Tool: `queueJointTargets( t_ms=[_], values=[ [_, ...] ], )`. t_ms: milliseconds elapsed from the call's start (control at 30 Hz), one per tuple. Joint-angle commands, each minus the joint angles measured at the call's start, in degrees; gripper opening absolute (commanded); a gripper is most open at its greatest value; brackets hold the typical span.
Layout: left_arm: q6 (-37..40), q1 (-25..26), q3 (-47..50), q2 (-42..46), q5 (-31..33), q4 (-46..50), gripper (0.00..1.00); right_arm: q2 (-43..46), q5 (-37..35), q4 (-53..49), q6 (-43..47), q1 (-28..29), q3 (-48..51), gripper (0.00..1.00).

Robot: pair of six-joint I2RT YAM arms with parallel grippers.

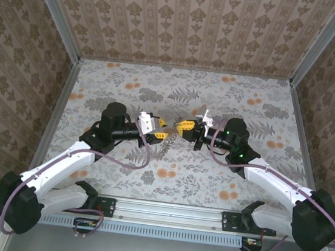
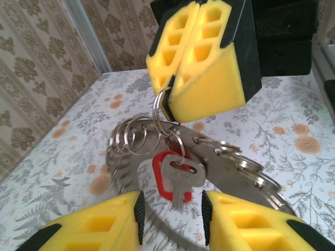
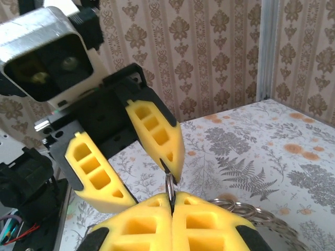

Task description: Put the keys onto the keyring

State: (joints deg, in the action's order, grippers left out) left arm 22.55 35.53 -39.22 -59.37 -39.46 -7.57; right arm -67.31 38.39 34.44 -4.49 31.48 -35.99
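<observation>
Keyring [image 1: 165, 145] central, table [image 1: 267, 113] edges far.

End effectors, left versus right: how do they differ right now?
The left end effector stands open, holding nothing; the right end effector is shut, pinching a small ring. The key dangles from linked rings under the right one, not touching the left one. Both have yellow fingers.

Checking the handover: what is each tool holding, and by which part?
Right tool pinches the small split ring above the red-tagged key, at the ring's top edge. Left tool open, holding nothing.
</observation>
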Motion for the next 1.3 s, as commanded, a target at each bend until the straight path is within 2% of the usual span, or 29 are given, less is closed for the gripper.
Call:
queueJointTargets(
  t_ms=[0,167,533,767,900,1000,1267],
  values=[
    [-2.78,-0.24,-0.34,-0.71,-5.14,-5.85,0.39,1.48,3.64,2.41,1.06,-0.46,-2.51,0.0],
    [-3.31,0.96,0.64,-2.52,-3.8,-10.4,0.4,0.79,5.8,3.93,0.63,-0.46,-3.02,0.0],
    [-2.24,4.52,-0.7,-5.83,-2.83,-12.44,0.39,0.59,6.79,3.29,0.89,-0.46,-3.91,0.0],
    [-2.86,4.93,-0.5,-5.92,-1.99,-12.98,0.34,0.85,6.61,2.65,1.5,-0.46,-4.06,0.0],
    [-2.77,4.9,-0.33,-5.93,-0.13,-12.4,0.21,0.91,6.77,1.53,2.22,-0.46,-4.48,0.0],
    [-1.8,4.83,-0.4,-5.16,2.15,-11.12,0.13,1.38,7.1,-2.45,4.77,-0.46,-5.26,0.0],
    [3.55,4.82,-1.86,-2.82,8.1,-4.42,0.06,3.23,5.66,-21.45,16.65,-0.38,-9.08,0.0]
  ],
)
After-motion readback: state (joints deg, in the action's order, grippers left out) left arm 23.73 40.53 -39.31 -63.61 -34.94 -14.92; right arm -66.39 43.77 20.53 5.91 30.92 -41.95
